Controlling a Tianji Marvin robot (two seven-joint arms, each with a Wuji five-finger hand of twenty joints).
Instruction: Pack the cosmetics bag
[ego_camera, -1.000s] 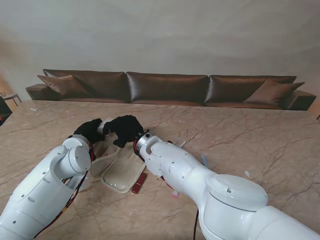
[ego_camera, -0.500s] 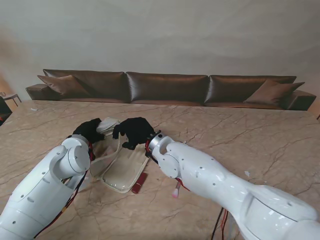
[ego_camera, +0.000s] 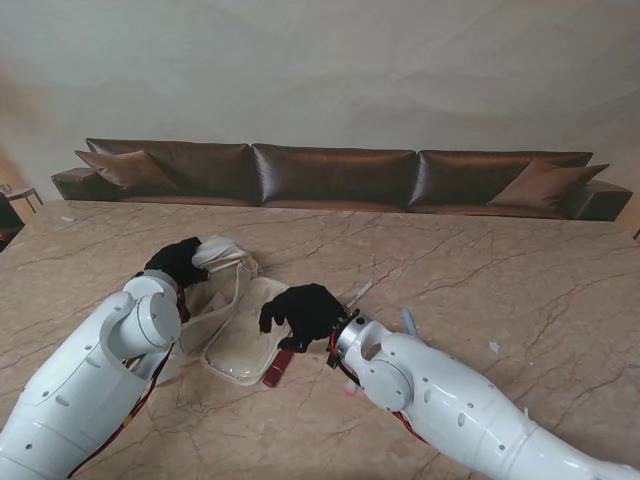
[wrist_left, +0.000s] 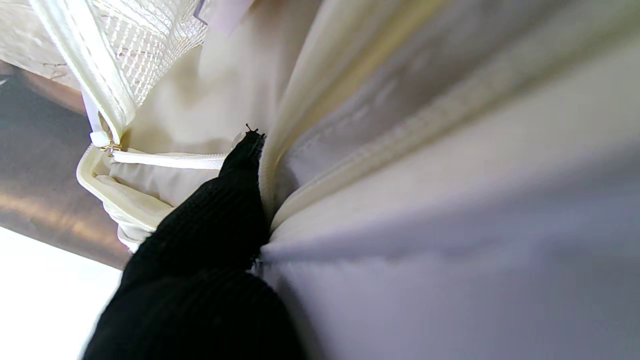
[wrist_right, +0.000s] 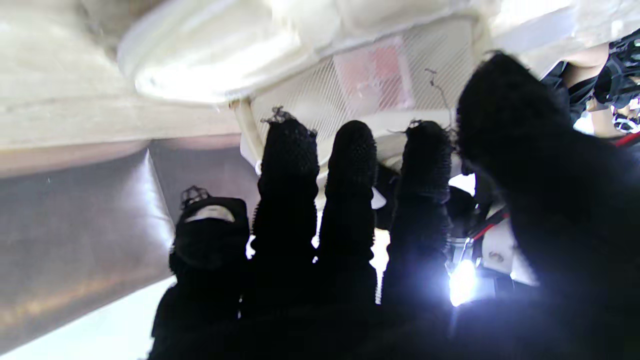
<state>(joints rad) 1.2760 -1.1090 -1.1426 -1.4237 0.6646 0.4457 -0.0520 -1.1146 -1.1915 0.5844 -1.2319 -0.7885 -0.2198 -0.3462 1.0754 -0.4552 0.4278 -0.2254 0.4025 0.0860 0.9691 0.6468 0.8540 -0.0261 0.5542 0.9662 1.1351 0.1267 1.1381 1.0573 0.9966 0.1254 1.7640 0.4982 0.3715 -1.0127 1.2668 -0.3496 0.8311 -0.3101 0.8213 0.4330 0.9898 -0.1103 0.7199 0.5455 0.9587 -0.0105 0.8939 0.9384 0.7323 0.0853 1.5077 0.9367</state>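
Two hands at the cosmetics bag (ego_camera: 240, 335), spread open on the table (ego_camera: 480, 270).

Left hand (ego_camera: 178, 260) clamped on the bag's raised far flap (ego_camera: 222, 250), apparently to hold the mouth open; black finger (wrist_left: 220, 210) pressed into the fabric fold. Right hand (ego_camera: 300, 312) over the bag's near right edge, fingers (wrist_right: 287, 165) spread and holding nothing, just beside a dark red item (ego_camera: 284, 362). Open marble farther right, a few small items (ego_camera: 408, 322) scattered there.

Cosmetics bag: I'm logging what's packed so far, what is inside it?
Through the cosmetics bag's mesh pocket a pink item shows, too blurred to identify. The left hand holds the flap up; the bag's other half lies open, with no packed items to be seen in it.
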